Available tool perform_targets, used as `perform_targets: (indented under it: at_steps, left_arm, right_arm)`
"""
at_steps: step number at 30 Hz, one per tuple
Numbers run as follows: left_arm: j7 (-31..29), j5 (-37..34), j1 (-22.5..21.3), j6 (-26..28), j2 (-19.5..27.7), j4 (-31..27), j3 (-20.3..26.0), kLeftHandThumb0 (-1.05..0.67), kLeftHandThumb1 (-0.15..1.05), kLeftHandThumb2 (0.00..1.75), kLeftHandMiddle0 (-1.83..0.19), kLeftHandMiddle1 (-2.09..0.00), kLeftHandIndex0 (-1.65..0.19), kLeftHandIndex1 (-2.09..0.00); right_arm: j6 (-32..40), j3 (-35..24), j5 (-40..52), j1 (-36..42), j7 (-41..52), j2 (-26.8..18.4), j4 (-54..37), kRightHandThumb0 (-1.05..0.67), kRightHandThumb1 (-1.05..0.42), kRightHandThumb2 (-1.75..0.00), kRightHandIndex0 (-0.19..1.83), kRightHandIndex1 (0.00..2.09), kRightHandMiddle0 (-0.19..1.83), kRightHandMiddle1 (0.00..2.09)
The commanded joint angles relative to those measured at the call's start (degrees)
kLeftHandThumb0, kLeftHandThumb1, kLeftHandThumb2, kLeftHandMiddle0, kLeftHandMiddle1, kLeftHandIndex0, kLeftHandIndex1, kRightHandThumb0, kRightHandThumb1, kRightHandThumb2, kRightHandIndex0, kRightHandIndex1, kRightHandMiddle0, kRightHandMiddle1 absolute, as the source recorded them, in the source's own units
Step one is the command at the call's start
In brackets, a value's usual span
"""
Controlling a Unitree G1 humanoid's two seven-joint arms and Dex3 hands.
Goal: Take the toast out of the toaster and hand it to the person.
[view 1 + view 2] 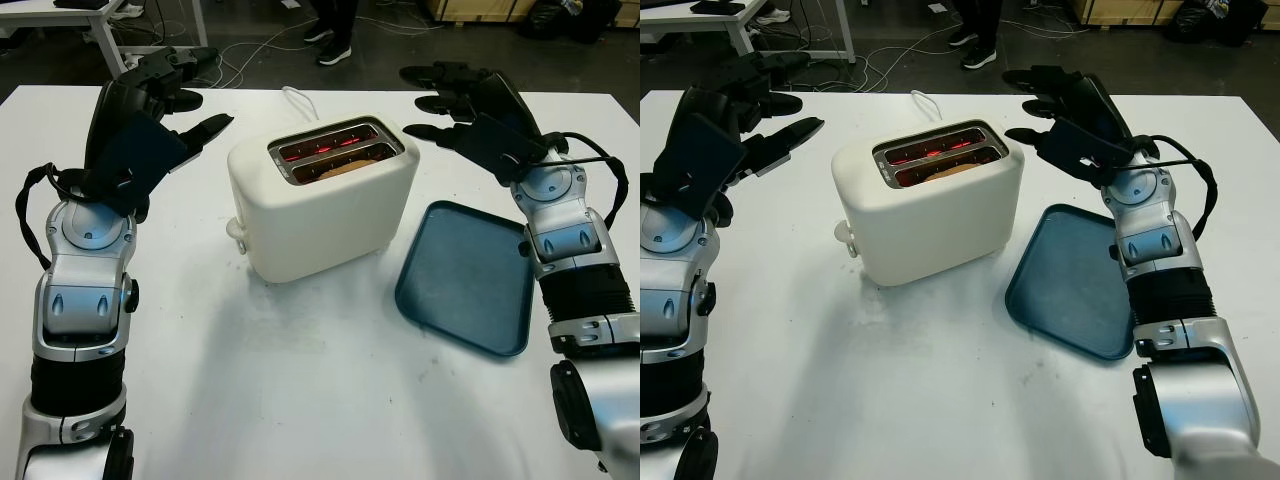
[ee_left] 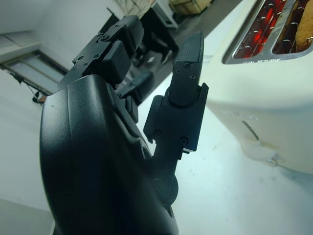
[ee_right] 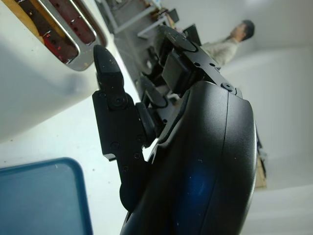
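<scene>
Smooth cream plastic on the toaster [image 1: 325, 205], a soft satin sheen, with shiny metal trim round its slots. The toast [image 1: 345, 170] shows a rough, dry brown crust. The blue tray [image 1: 470, 280] looks matt plastic. The table [image 1: 300, 400] is matt white, faintly smudged. Both arms wear brushed silver metal; the left hand [image 1: 165, 95] and right hand [image 1: 460, 100] are glossy black plastic shells.

blue tray [image 1: 470, 285] lying flat on white table [image 1: 300, 400], just below right-hand side | cables [image 1: 250, 55] trailing on floor beyond the table
</scene>
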Motion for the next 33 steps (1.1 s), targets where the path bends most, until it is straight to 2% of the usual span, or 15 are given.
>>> perform_targets:
  at_steps: [1, 19, 33]
  left_arm:
    - [-0.1, -0.1, -0.8, -0.9, 0.4, -0.1, 0.2, -0.40, 0.92, 0.04, -0.13, -1.03, -0.48, -0.25]
    - [-0.2, -0.2, -0.4, -0.9, 0.2, -0.2, 0.2, -0.37, 0.92, 0.04, -0.14, -1.04, -0.46, -0.31]
    - [0.0, 0.0, 0.3, -2.1, 0.0, -0.1, 0.0, -0.34, 0.92, 0.09, -0.17, -1.03, -0.45, -0.36]
  right_arm:
    - [0.3, -0.2, 0.4, 0.1, 0.0, 0.2, -0.2, -0.34, -0.91, 0.00, 0.67, 0.00, 0.62, 0.00]
    - [0.3, -0.3, 0.3, 0.5, -0.2, 0.1, -0.2, -0.38, -0.91, 0.00, 0.68, 0.00, 0.62, 0.00]
    - [0.1, -0.4, 0.8, 0.6, 0.0, 0.4, 0.0, -0.33, -0.91, 0.00, 0.67, 0.00, 0.61, 0.00]
